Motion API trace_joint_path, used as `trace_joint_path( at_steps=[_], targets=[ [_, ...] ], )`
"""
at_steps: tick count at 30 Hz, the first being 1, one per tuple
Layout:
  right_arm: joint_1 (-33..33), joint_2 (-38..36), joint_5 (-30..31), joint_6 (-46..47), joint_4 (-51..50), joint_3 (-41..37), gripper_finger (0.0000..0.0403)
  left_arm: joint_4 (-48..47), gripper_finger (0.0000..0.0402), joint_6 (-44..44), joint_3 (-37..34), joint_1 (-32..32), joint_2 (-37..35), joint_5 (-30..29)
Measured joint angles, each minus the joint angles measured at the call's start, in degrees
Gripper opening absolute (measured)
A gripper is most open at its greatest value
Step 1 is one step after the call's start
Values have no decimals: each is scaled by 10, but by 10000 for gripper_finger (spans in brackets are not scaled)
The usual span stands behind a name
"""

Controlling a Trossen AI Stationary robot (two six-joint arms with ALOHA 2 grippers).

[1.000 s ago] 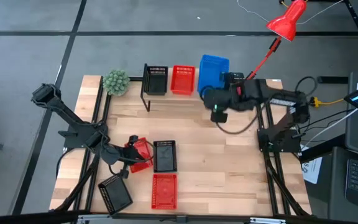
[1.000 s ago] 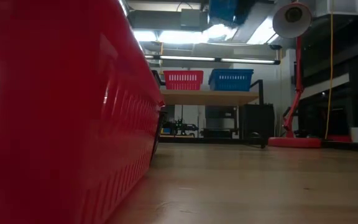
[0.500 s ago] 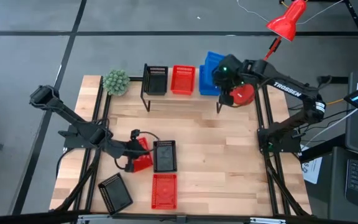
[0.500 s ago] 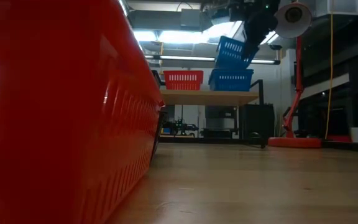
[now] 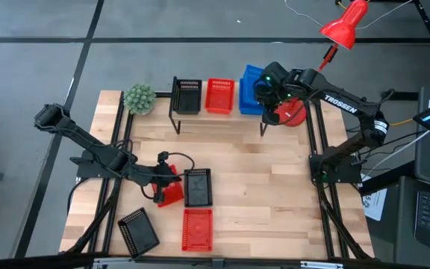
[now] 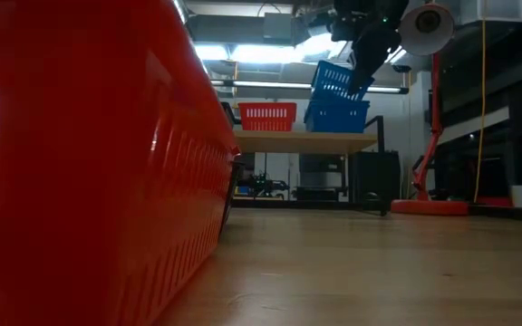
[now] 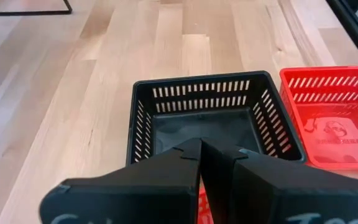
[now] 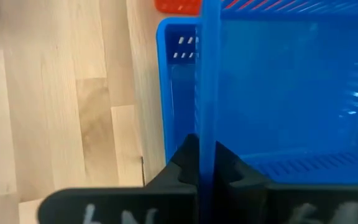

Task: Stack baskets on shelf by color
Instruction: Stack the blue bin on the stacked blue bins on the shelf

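The blue plastic mesh basket (image 6: 335,80) hangs tilted above a second blue basket (image 6: 336,117) that already sits at the right end of the low wooden shelf on thin black legs (image 6: 304,139). The right gripper (image 8: 199,163) has its fingers pinched narrow on the tilted basket's wall, which runs edge-on between them in the right wrist view. The tilt looks like the way it gets one corner into the lower basket first, so the two will nest.

On the same shelf stand a red mesh basket (image 5: 219,96) in the middle and a black mesh basket (image 5: 188,96) at the left end, one spot for each colour, which explains why blue goes on blue.

Nearer the front of the table, the left gripper (image 5: 163,181) sits low over a tilted red basket (image 5: 170,189), fingers closed; the left wrist view shows a sliver of red beneath them, so I judge it hovers above that basket and grips nothing. Just beside it lies another black basket (image 7: 213,121). A further red one (image 5: 197,228) and a black one (image 5: 138,232) lie nearer the front edge, unsorted.

A small green plant (image 5: 139,98) stands left of the shelf, and a red desk lamp (image 5: 343,26) leans over the right corner.
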Motion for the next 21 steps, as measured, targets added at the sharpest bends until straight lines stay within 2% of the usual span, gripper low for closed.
trace_joint_path(
  at_steps=[10, 21],
  targets=[
    [0, 7, 0, 12, -7, 0, 9, 0, 0, 0, 0, 0, 0, 0],
    [0, 7, 0, 38, -9, 0, 95, 0, 0, 0, 0, 0, 0, 0]
  ],
)
